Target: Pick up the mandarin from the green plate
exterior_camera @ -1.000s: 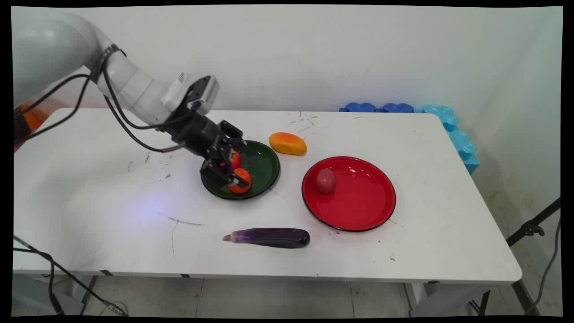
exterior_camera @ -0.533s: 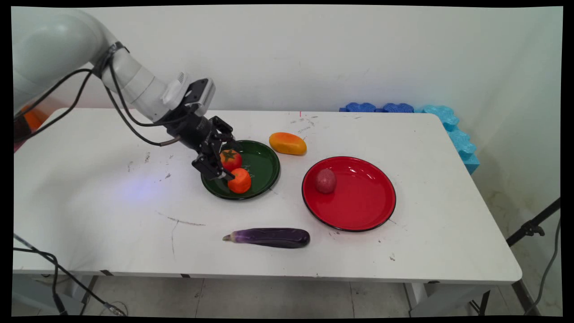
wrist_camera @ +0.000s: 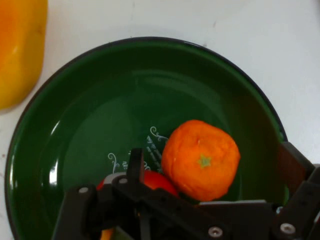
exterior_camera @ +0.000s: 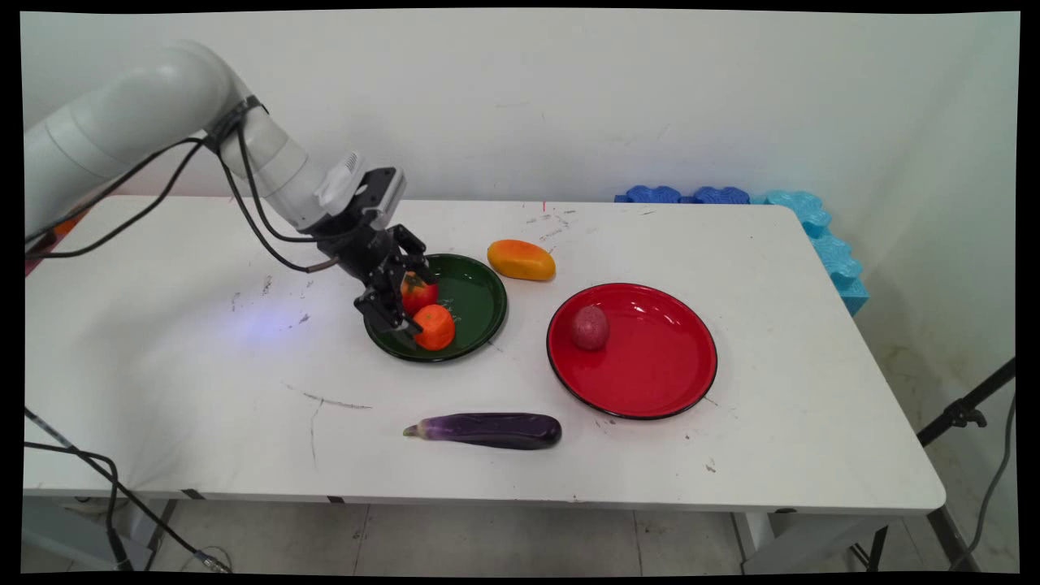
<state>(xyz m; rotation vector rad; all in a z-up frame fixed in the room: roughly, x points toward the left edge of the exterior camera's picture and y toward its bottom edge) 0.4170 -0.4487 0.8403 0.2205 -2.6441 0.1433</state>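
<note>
Nearest the front edge of the table point(exterior_camera: 203, 439), a purple eggplant point(exterior_camera: 486, 430) lies lengthwise, its stem end pointing left, slightly left of the middle of that edge.

Behind it and to the right, a red plate point(exterior_camera: 650, 382) sits on the table surface. A dull red round fruit point(exterior_camera: 590, 327) rests inside the plate, near its left rim.

Left of the red plate and apart from it, a green plate point(exterior_camera: 479, 313) holds two items: an orange tangerine point(exterior_camera: 436, 327) at the front-left part of the plate, and a red tomato point(exterior_camera: 419, 294) just behind it, touching or nearly touching it.

The gripper point(exterior_camera: 398, 302) is positioned over the left rim of the green plate, angled down toward the right. Its jaws stand apart and hold nothing. In the hand view, the tangerine point(wrist_camera: 201, 159) lies between the two fingers; one finger point(wrist_camera: 296, 165) is visible to the right of the tangerine, clear of it. The tomato point(wrist_camera: 150, 181) is partly hidden behind the linkage.

Behind the green plate and to its right, close to the rim but outside it, a yellow-orange mango point(exterior_camera: 522, 260) lies on the table.

Past the far right corner of the table, blue foam pieces point(exterior_camera: 804, 219) stand against the wall.
</note>
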